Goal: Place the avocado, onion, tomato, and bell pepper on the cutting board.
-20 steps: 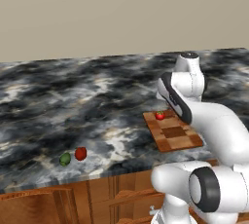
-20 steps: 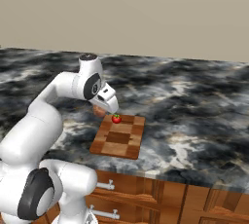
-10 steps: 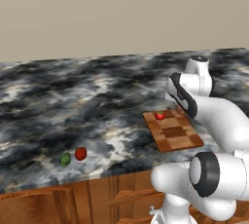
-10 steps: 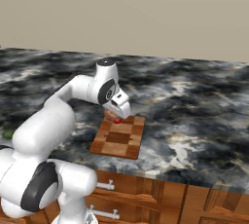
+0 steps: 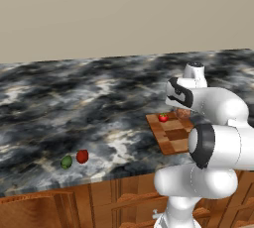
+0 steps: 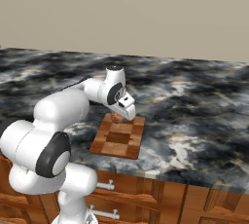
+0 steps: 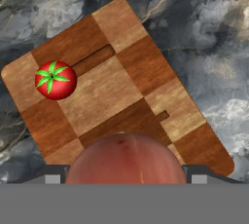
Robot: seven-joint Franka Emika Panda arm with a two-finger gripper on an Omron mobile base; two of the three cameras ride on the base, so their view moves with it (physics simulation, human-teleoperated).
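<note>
In the hand view the pinkish-brown onion (image 7: 125, 159) sits between my two finger tips, so my gripper (image 7: 125, 179) is shut on it, hanging over the near half of the checkered cutting board (image 7: 146, 67). The red tomato (image 7: 55, 80) with its green top rests on a corner of the board. From the left base view the gripper (image 5: 182, 111) holds the onion (image 5: 184, 114) just above the cutting board (image 5: 171, 138), right of the tomato (image 5: 162, 118). The avocado (image 5: 66, 162) and the bell pepper (image 5: 82, 156) lie side by side near the counter's front edge, far left.
Dark marbled counter (image 5: 99, 103) runs wide around the board, with a plain wall behind. Wooden drawers (image 6: 160, 194) sit below the front edge. My own arm (image 6: 68, 106) arches over the counter left of the board.
The arm has swung and folded toward the board, carrying the onion from beside the tomato to over the board's middle. Tomato, avocado and bell pepper have stayed put.
</note>
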